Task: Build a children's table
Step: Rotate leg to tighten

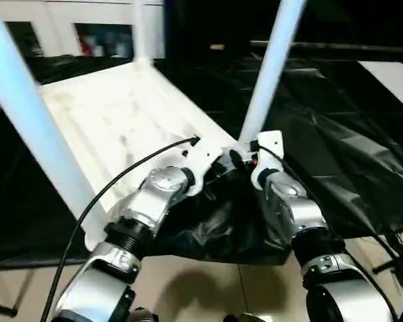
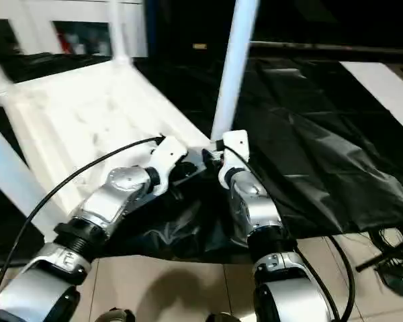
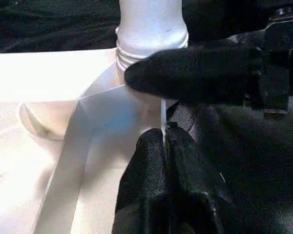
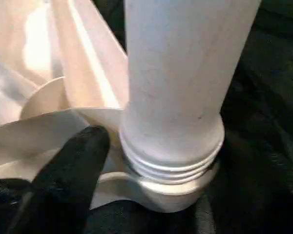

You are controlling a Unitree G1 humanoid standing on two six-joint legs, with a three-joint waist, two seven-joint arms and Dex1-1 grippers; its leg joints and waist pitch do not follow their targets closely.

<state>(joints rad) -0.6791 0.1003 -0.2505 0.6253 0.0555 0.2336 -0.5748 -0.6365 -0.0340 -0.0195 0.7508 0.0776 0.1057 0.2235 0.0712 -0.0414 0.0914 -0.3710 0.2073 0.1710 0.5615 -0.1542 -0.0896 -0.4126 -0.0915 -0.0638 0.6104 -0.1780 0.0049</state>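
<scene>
The children's table lies upside down: the white ribbed underside of its tabletop [image 1: 121,114] faces up. Four white legs rise from it, at the near right corner [image 1: 269,67], the near left [image 1: 27,114] and the two far corners [image 1: 142,33]. My left gripper [image 3: 165,136] is shut on the tabletop's thin rim [image 3: 162,109] just beside the near right corner socket. My right gripper [image 1: 245,149] stands open around the threaded foot of that leg [image 4: 176,97]. One of its fingers [image 4: 68,175] rests beside the socket [image 4: 171,190], and its other finger is hidden behind the leg.
A crumpled black sheet [image 1: 336,134] covers the surface under and to the right of the tabletop. A white cabinet [image 1: 60,27] stands at the back left. A black cable [image 1: 121,178] runs over my left forearm. More cables [image 1: 396,255] lie on the tiled floor at the right.
</scene>
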